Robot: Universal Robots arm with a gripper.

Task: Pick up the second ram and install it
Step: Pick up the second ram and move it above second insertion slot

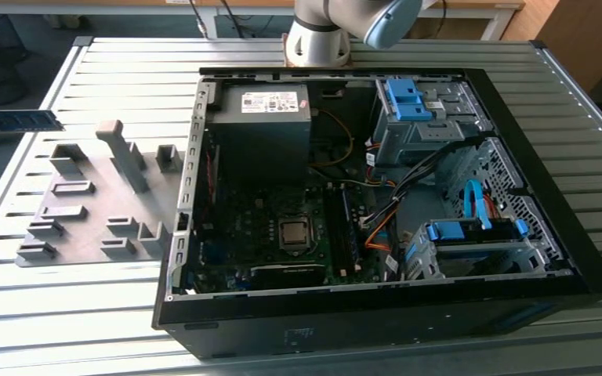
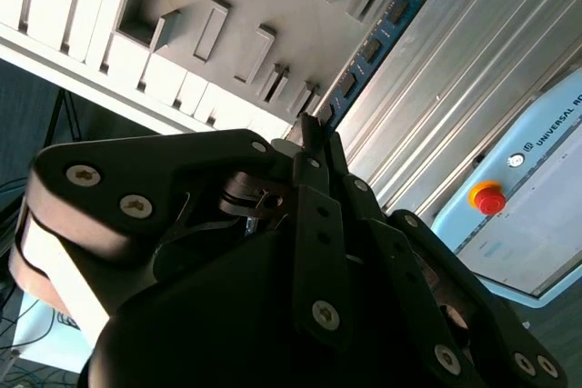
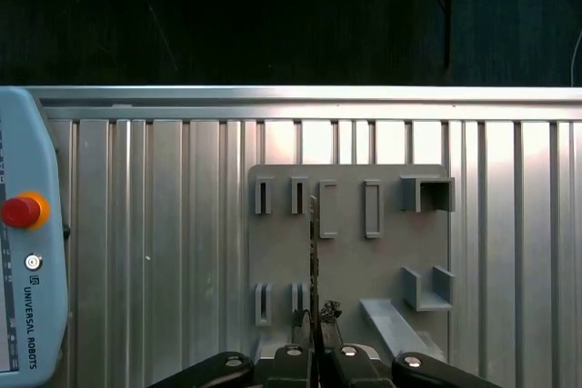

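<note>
The gripper [image 3: 315, 317] is clamped on the second ram [image 2: 371, 47], whose long axis runs straight out from the jaws above the grey holder plate [image 3: 346, 261] by the table [image 3: 164, 224] edge, well apart from the open computer case [image 1: 385, 211].

Grey blocks [image 3: 427, 194] stud the plate [image 3: 350, 270] below the tool [image 3: 315, 317]; cables [image 1: 382, 215] and drive cages [image 1: 476, 255] crowd the case [image 1: 385, 325].

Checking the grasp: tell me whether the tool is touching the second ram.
Touching. In the second wrist view the tool is shut on one end of the second ram, which juts out beyond it.
</note>
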